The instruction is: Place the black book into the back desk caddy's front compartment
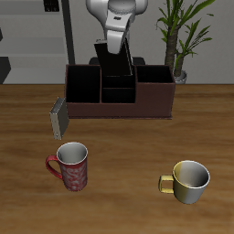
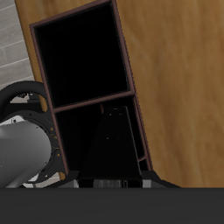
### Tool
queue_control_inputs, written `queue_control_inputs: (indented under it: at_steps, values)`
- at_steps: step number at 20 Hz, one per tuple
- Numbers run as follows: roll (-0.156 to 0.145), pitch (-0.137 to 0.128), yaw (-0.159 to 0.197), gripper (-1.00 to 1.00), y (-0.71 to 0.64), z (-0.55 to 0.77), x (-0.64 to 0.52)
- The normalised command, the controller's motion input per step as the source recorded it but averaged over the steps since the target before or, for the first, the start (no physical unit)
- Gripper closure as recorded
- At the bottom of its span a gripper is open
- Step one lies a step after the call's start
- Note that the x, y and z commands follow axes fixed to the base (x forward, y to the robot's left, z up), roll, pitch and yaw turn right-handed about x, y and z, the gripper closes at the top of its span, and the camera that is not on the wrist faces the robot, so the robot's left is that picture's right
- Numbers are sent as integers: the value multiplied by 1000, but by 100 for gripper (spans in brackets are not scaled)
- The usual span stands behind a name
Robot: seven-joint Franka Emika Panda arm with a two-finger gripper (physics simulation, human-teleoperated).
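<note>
Starting at the bench's (image 1: 27, 119) edge: the grey book (image 1: 58, 118) leans against the end of the back desk caddy (image 1: 151, 103), out of my way. Nearer the bench's front edge stands the red mug (image 1: 71, 166), well apart from everything I'm doing.

Moving along to the caddy's middle, and here I am: my fingers (image 1: 117, 60) are clenched on the black book (image 1: 116, 69), holding it upright by its top edge, its lower edge still above the caddy's middle cells. From the exterior view I judge it sits over the middle pair, but whether it is lined up with the front compartment (image 1: 117, 92) I cannot tell for sure. The wrist view shows only dark cells and the book's dark face, hard to separate.

To do this well: keep the book vertical, clear the divider, lower straight, release only once it is seated.

My arm hangs straight down from behind the caddy, wrist vertical.

Further along, the gold mug (image 1: 189, 181) stands by itself.
</note>
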Motion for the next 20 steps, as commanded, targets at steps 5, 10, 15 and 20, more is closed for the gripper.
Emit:
queue_control_inputs:
  at_steps: [5, 10, 15, 20]
  values:
    - [7, 41, 24, 100, -49, -255, 17]
    - [-14, 35, 14, 100, -119, -208, 15]
    - [-12, 14, 8, 100, -34, -107, 52]
    - [0, 14, 12, 100, -9, -85, 44]
